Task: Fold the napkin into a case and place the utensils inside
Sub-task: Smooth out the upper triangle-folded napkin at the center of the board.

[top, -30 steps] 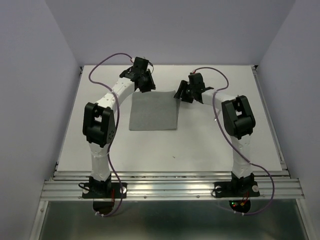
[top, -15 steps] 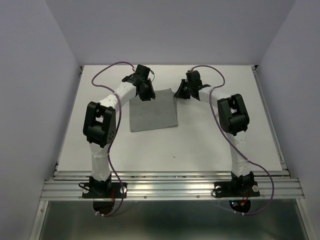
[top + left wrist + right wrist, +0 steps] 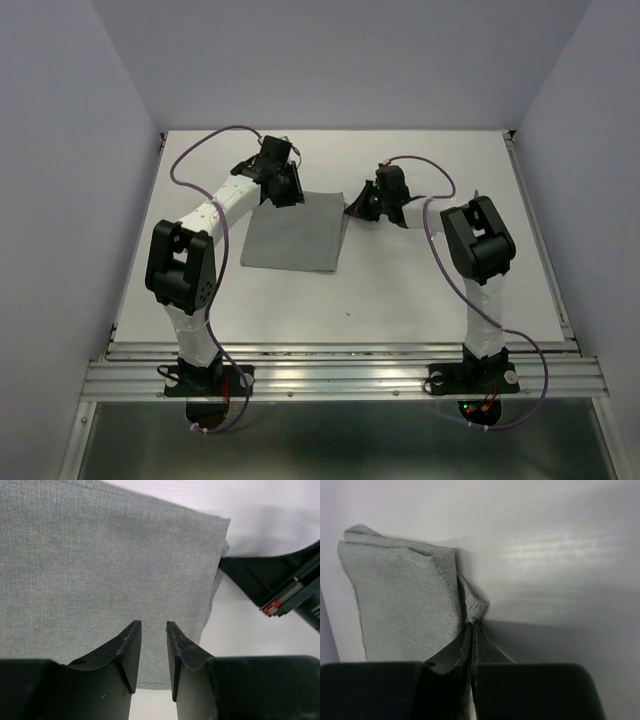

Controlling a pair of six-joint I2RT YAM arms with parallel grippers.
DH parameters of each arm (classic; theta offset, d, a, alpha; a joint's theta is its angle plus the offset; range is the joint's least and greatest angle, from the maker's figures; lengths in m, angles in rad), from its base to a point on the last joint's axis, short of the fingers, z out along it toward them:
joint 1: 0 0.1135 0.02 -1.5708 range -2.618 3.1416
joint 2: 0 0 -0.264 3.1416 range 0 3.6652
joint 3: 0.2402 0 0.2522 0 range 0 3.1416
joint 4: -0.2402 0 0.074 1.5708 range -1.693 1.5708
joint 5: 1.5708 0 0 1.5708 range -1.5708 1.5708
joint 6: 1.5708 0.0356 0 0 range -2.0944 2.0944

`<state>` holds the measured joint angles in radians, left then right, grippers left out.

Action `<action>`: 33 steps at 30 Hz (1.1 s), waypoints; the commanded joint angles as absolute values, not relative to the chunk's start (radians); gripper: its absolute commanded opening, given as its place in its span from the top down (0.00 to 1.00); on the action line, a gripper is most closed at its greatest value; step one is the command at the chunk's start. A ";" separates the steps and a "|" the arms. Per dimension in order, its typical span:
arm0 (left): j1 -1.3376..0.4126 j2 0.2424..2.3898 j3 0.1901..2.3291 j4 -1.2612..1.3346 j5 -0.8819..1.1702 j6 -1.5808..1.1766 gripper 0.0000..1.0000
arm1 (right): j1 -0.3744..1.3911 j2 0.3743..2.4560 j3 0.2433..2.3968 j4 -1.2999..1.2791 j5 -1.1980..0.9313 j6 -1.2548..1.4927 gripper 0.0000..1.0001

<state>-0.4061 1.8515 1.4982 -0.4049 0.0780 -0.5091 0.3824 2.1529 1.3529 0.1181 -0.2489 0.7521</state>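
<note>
On the table's (image 3: 420,290) far half | napkin (image 3: 295,230) lies flat, roughly square | right claw (image 3: 471,627) pinches its far-right corner, cloth running left from it | left claw (image 3: 153,630) part-spread over napkin's middle, no cloth seen between jaws | each arm nearest its own corner

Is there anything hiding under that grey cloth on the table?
Only the white table shows around the napkin. At the corner pinched by the right tool, a second cloth layer peeks out beneath. Whatever else lies under it is covered.
</note>
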 commanded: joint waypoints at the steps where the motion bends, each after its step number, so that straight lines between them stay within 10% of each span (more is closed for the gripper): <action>1: -0.443 1.764 1.457 -0.387 0.051 -0.456 0.62 | 0.437 2.062 1.155 0.173 -0.258 0.813 0.99; 16: -0.615 2.047 1.756 -0.463 -0.027 -0.436 0.42 | 0.380 1.904 1.019 0.156 -0.212 0.811 0.71; 33: -0.632 2.243 1.894 -0.515 -0.071 -0.420 0.54 | 0.380 1.988 1.006 0.261 -0.296 0.893 0.64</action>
<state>-0.6285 2.2456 1.8423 -0.5064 -0.0566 -0.4366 0.3744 1.9465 1.0142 0.2596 -0.2932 0.8883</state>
